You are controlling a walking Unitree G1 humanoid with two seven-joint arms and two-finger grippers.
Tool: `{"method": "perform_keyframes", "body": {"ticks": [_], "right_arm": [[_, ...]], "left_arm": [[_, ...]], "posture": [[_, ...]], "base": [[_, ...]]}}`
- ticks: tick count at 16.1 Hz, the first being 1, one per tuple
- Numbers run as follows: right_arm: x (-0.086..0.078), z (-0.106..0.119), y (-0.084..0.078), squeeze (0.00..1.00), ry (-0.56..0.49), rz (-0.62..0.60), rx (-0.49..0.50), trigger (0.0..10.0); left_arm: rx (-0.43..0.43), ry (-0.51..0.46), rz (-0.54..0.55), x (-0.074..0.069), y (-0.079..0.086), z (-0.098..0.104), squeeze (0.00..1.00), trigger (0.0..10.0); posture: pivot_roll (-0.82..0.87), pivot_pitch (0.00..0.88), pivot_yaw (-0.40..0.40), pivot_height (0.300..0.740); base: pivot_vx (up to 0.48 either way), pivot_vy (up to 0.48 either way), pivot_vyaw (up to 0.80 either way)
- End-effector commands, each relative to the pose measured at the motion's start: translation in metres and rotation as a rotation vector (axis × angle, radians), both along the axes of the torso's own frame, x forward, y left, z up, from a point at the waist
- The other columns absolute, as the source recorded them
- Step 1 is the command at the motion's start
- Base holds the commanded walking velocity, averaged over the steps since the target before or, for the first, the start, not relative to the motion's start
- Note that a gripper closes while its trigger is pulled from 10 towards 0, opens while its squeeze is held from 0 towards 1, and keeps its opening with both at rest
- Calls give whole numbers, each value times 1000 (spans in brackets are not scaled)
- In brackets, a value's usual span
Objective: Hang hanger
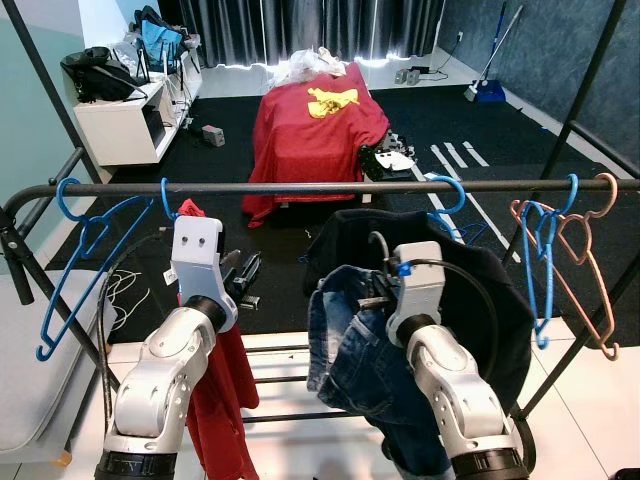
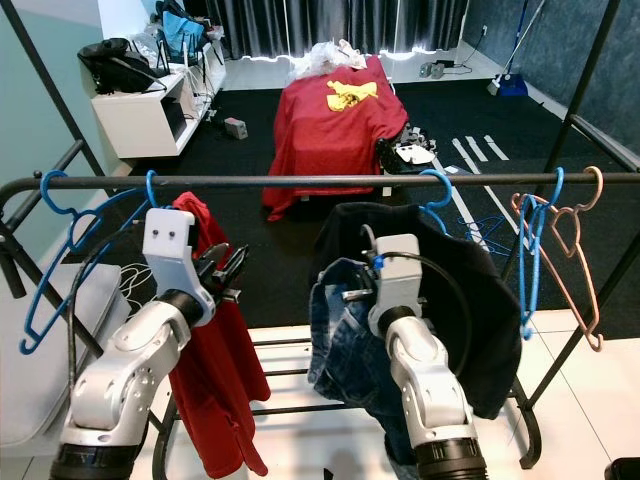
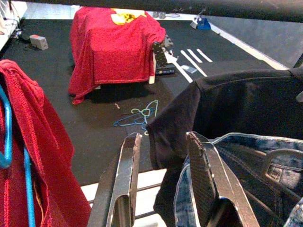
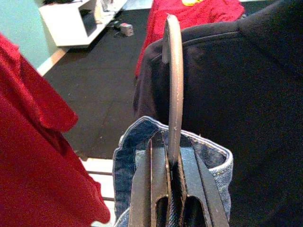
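Right gripper [image 4: 166, 161] clamped on jeans hanger [image 4: 173, 85] below the rail [image 1: 320, 187], left gripper [image 3: 163, 179] open beside red shirt [image 2: 215, 370], black carpet [image 1: 230, 170], red-draped table [image 1: 315, 140], dark curtains [image 1: 300, 25]

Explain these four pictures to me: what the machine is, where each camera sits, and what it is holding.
This is a robot with two silver arms. The two wide pictures come from its head and look down at a clothes rail. The other two come from a camera on each wrist, looking along the fingers.

The right hand is shut on the grey hook of a hanger carrying blue jeans, not yet on the rail. The left hand is open and holds nothing. A red garment, a black garment and several bare hangers are on the rail.
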State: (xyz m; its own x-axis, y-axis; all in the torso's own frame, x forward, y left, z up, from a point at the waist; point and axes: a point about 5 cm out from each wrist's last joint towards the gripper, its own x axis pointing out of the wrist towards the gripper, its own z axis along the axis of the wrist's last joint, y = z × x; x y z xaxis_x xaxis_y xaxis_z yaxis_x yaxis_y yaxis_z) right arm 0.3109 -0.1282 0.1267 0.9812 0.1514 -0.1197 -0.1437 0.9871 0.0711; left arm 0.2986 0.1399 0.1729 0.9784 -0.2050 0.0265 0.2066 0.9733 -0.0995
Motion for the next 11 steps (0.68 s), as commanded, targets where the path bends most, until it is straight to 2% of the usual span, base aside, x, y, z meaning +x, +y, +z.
{"method": "perform_keyframes", "body": {"ticks": [1, 2, 4, 6, 11], "right_arm": [[5, 15, 3, 0, -67, -19, 44, 10000], [7, 20, 9, 0, -97, 21, 92, 10000], [5, 24, 15, 0, -114, 105, 102, 10000], [5, 29, 13, 0, -155, 73, 159, 10000], [5, 25, 12, 0, -163, 66, 110, 10000]], "left_arm": [[0, 26, 8, -1, 1, -5, 0, 10000], [-2, 26, 19, 0, 2, -5, 0, 10000], [-7, 24, 23, -2, 2, -4, 0, 10000], [-12, 26, 29, -5, 4, -4, 0, 10000], [-6, 34, 42, -7, 6, -7, 0, 10000]], "posture": [[20, 16, 9, 740], [21, 19, 1, 740], [26, 25, -5, 740], [33, 30, -14, 740], [33, 33, -17, 740]], "base": [[0, 0, 0], [0, 0, 0], [0, 0, 0], [0, 0, 0], [0, 0, 0]]}}
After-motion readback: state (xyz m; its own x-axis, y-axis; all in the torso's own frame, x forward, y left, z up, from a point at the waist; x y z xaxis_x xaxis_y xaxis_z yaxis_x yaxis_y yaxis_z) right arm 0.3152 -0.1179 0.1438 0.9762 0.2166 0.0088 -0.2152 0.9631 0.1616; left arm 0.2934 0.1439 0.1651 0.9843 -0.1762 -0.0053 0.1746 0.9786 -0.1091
